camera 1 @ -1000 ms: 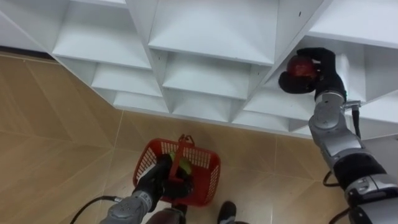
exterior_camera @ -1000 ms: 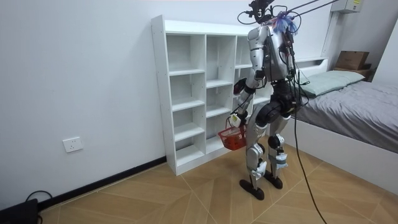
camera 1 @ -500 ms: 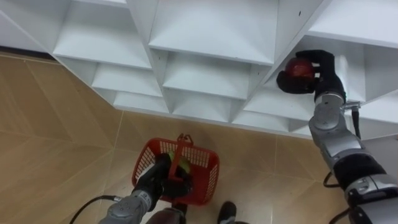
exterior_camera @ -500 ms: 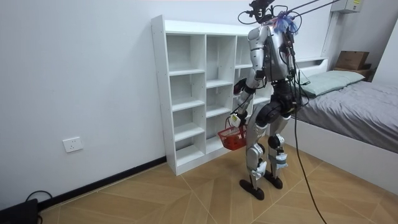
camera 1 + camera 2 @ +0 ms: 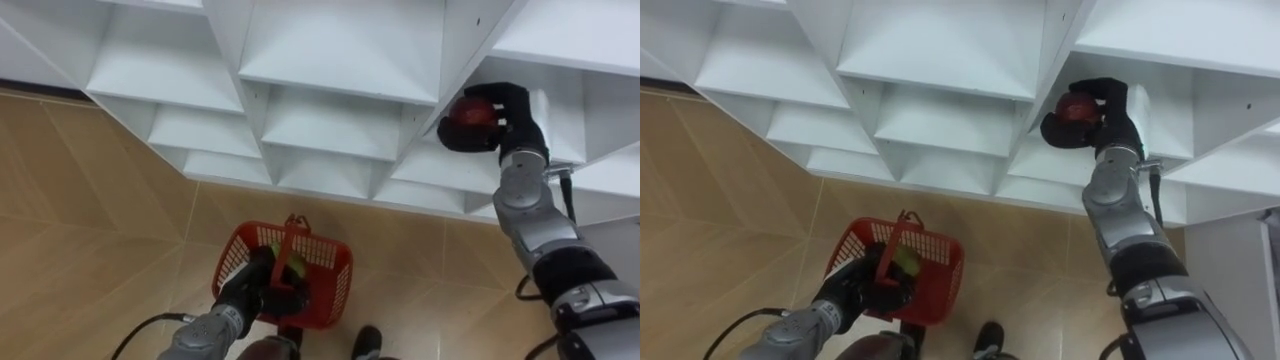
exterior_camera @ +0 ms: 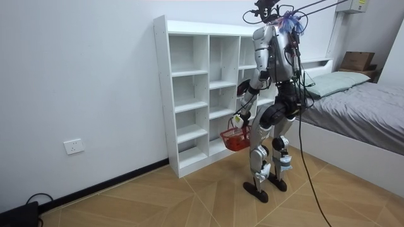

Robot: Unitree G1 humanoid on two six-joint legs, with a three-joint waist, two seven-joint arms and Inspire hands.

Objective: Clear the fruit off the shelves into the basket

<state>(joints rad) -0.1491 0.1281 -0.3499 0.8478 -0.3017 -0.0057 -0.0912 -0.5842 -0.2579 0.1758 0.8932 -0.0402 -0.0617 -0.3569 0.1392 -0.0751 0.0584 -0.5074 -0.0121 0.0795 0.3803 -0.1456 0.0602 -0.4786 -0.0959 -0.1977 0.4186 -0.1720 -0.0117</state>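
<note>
A red apple point(image 5: 474, 112) sits in my right hand point(image 5: 505, 115), whose dark fingers are curled round it at the front of a shelf compartment on the right of the white closet point(image 5: 340, 90). The same apple point(image 5: 1076, 108) and right hand point(image 5: 1106, 112) show in the right eye view. Low down, my left hand point(image 5: 262, 284) is shut on the handle of a red basket point(image 5: 325, 265) that hangs above the wooden floor. A yellow-green fruit point(image 5: 296, 268) lies inside the basket. In the room view I stand facing the closet point(image 6: 189, 94) with the basket point(image 6: 235, 139) at knee height.
The closet's other compartments in view hold nothing. Wooden floor point(image 5: 80, 220) stretches to the left. In the room view a bed point(image 6: 360, 107) stands behind me at the room view's right, and a wall socket point(image 6: 74, 147) sits low on the wall.
My right hand with the apple has drifted slightly left, out along the shelf's front. The basket and left hand have stayed put.
</note>
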